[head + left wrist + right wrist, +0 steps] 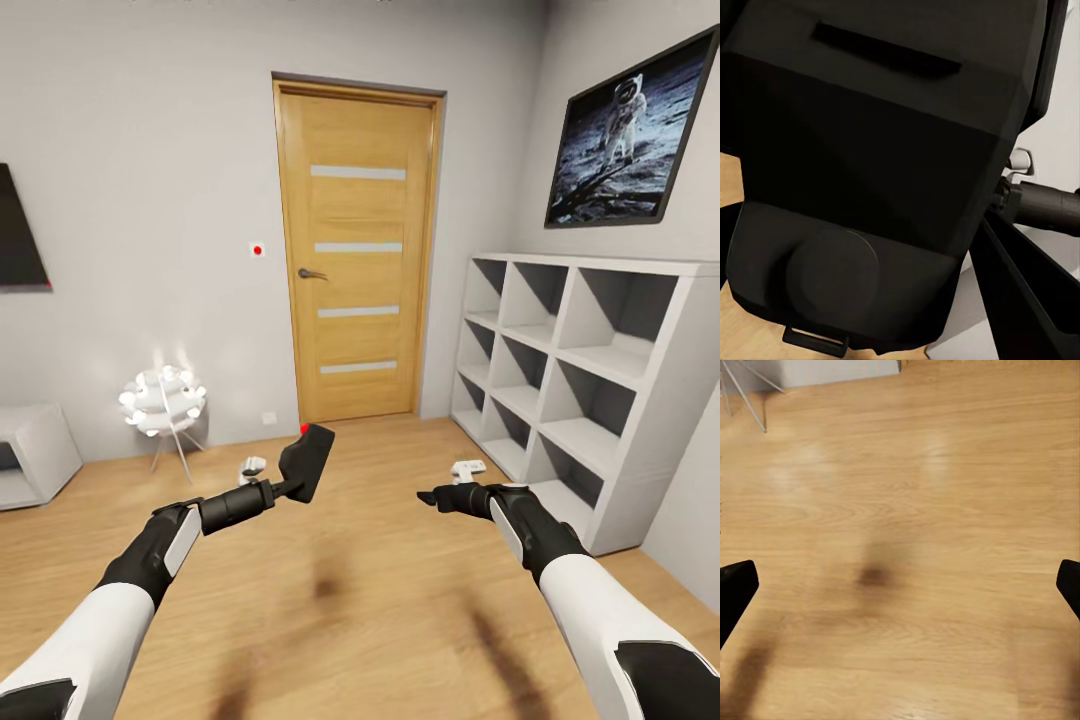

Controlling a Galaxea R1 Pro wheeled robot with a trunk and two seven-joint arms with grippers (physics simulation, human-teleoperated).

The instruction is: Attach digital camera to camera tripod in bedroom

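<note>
Wood floor [350, 620] below; left gripper [283, 490] clamped on digital camera [308, 462], right gripper [432, 496] at five o'clock, fingers apart.

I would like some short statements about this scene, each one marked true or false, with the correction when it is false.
1. The left gripper holds the digital camera. True.
2. The right gripper also holds something. False: its fingers are spread apart over the bare wood floor, with nothing between them.
3. The wooden door ahead stands open. False: it is shut.
4. White cube shelves stand against the wall on the robot's right. True.
5. The picture above the shelves shows a forest. False: it shows an astronaut on grey ground.
</note>
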